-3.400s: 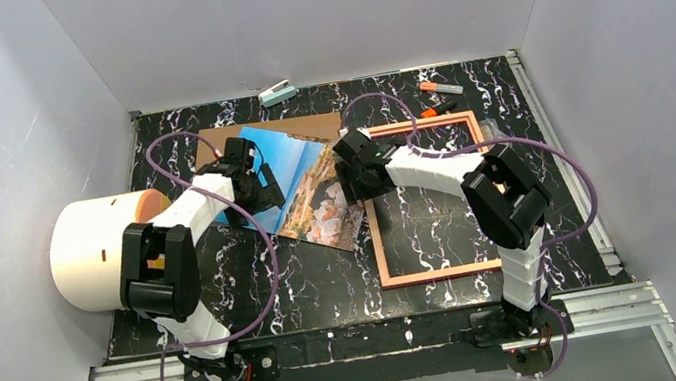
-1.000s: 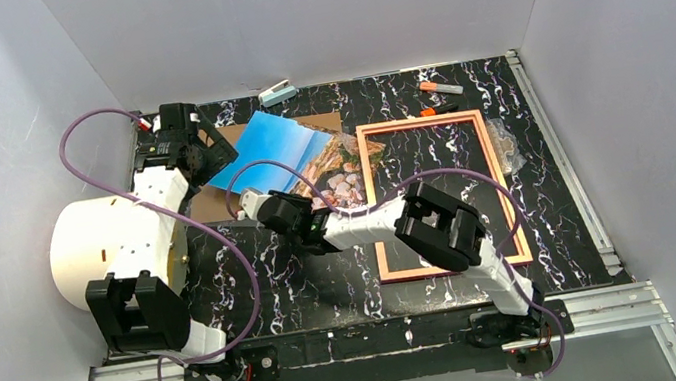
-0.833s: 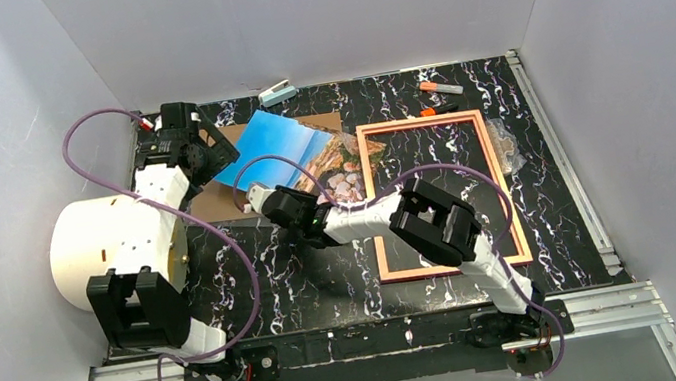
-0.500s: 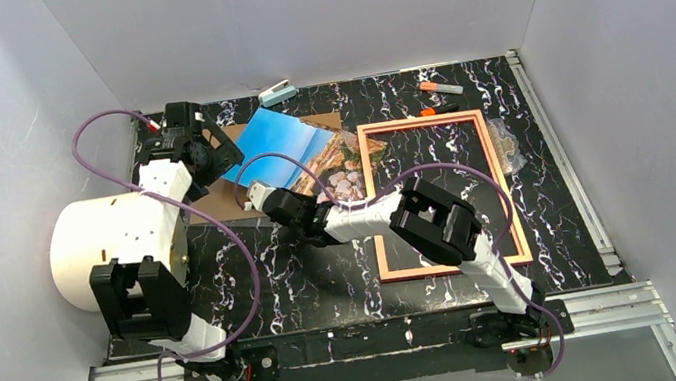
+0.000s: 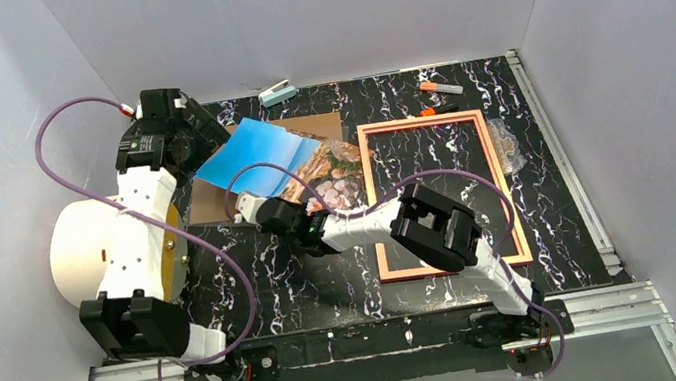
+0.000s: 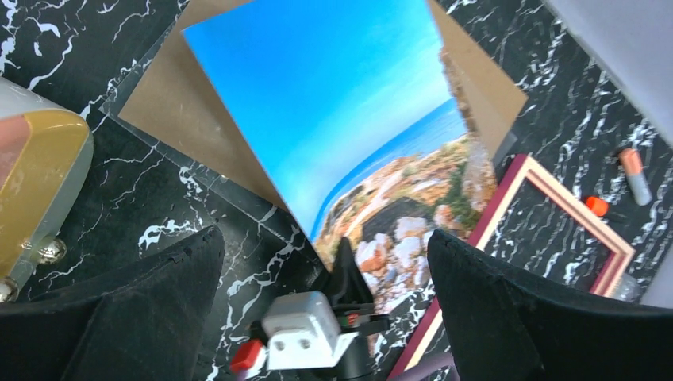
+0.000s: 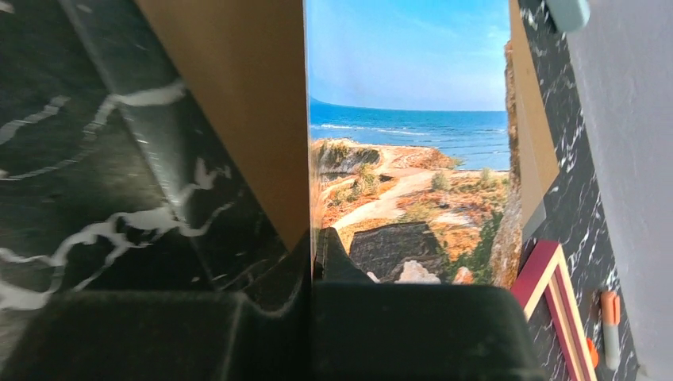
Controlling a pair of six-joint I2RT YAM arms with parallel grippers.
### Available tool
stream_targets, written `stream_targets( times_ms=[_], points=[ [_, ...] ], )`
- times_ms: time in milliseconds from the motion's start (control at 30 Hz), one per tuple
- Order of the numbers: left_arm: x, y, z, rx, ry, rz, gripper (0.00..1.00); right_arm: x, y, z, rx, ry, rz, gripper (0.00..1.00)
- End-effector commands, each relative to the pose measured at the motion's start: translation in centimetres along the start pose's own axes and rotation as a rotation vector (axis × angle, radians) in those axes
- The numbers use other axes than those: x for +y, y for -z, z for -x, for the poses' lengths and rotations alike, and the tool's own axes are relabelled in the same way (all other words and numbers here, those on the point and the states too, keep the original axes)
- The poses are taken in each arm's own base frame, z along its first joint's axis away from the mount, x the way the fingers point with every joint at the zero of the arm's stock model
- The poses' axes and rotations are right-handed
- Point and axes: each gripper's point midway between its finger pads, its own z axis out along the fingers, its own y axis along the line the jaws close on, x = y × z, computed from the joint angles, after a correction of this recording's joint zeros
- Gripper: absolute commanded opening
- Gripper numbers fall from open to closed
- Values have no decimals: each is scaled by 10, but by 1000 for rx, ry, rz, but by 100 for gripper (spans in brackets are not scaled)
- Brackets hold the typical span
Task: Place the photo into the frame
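The photo (image 5: 257, 150), blue sky and sea above tan rocks, lies bowed over a brown cardboard board (image 5: 207, 202) at the back left. My right gripper (image 5: 293, 202) is shut on the photo's near edge. In the right wrist view its fingertips (image 7: 319, 242) pinch the print (image 7: 405, 135) edge-on. The left wrist view shows the same pinch of the right gripper (image 6: 348, 266) on the photo (image 6: 333, 103). My left gripper (image 5: 204, 145) hovers open beside the photo's far left corner, its gap (image 6: 323, 238) holding nothing. The pink frame (image 5: 507, 196) lies flat to the right, empty.
A cream cylinder (image 5: 105, 250) stands at the left edge under my left arm. Markers (image 5: 440, 89) and a small pale blue item (image 5: 279, 91) lie along the back. Clear plastic (image 5: 509, 145) sits beside the frame's right rail. My right forearm crosses the frame's left rail.
My right gripper has shut on the photo's near edge. The left arm has drawn back and to the left, still open. The photo now bows upward.
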Motion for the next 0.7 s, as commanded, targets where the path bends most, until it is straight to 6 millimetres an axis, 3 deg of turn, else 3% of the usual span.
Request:
stream_targets(
  times_ms=[0,100,300,667],
  points=[
    [3,33,15,-63,33,-9,98,-9,34,77,-231,-14,3,1],
    [4,39,17,-75,36,-12,98,-2,38,84,-274,37,21,1],
    [6,40,14,-62,34,-9,98,16,24,70,-310,199,73,1],
    [-6,17,2,25,28,-29,98,-25,-28,41,-251,173,40,4]
  ],
)
